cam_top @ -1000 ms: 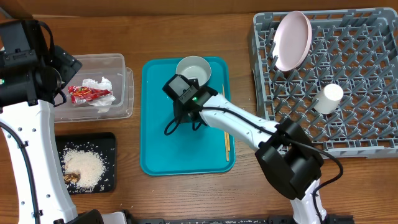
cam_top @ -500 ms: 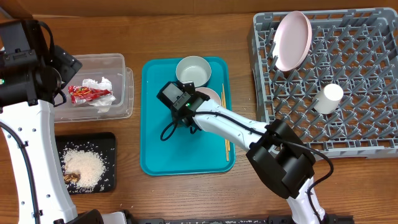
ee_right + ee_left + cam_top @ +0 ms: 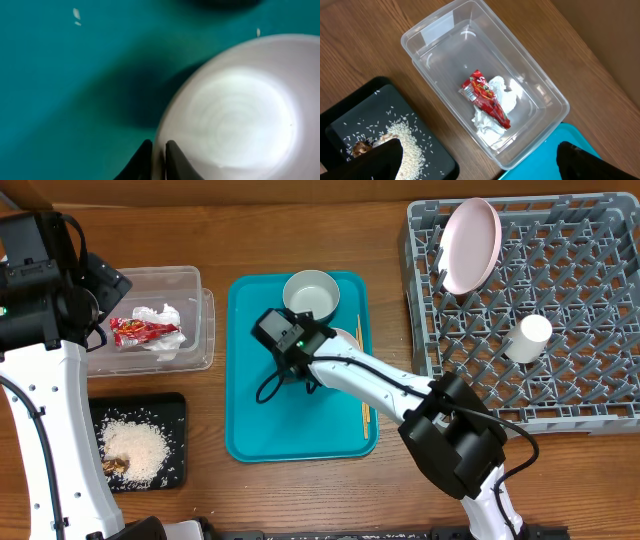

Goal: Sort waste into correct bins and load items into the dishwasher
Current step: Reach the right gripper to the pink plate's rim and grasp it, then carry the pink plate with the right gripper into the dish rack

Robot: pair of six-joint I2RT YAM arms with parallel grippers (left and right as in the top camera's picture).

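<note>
Though the red snack wrapper [image 3: 487, 97] carries white lettering, I cannot read it in the left wrist view. It lies on the white tissue [image 3: 507, 95] inside the clear tub [image 3: 440, 30]. My left end effector [image 3: 479, 150] hangs over that tub, fingers wide apart. The right wrist view shows the right end effector [image 3: 157, 152] clamped on the rim of the saucer [image 3: 230, 110], on the teal tray [image 3: 60, 75]. Only the overhead view shows the plate [image 3: 470, 245] and cup [image 3: 528, 337] in the dish rack [image 3: 600, 380].
</note>
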